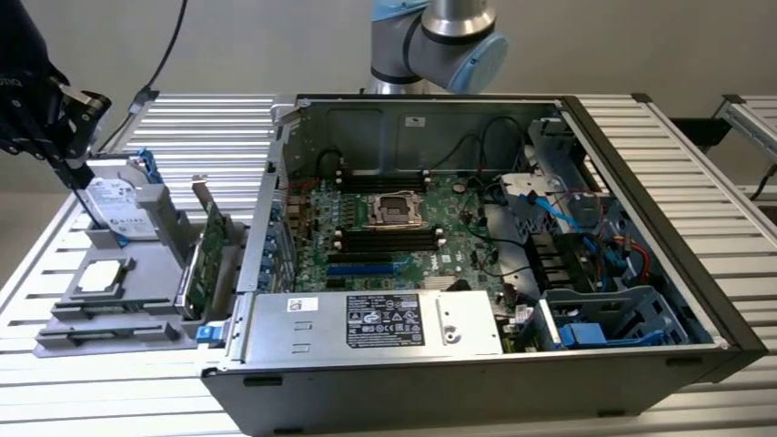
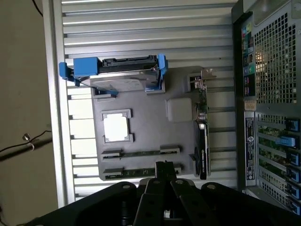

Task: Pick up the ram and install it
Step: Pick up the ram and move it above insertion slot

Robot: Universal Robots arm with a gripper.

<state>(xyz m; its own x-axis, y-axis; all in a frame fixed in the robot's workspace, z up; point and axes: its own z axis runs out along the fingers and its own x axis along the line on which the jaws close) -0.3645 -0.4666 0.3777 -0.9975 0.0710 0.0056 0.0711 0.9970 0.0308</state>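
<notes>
The ram (image 2: 141, 153) lies edge-up in a holder on the grey fixture tray (image 2: 150, 132), a thin dark green stick between two clips. A second similar stick (image 2: 123, 173) sits in the holder beside it. In the exterior view the ram (image 1: 104, 312) is near the tray's front, at that view's left. My gripper (image 1: 80, 182) hangs above the tray's middle, fingers shut and holding nothing. In the wrist view the gripper (image 2: 164, 165) points down over the tray with its jaws pressed together.
The open computer case (image 1: 656, 237) takes up the middle and the exterior view's right, with the motherboard (image 1: 388, 228) and its black memory slots (image 1: 388, 239) exposed. On the tray are a hard drive (image 1: 119, 208) in a blue caddy, a CPU (image 1: 100, 276) and an upright expansion card (image 1: 214, 250).
</notes>
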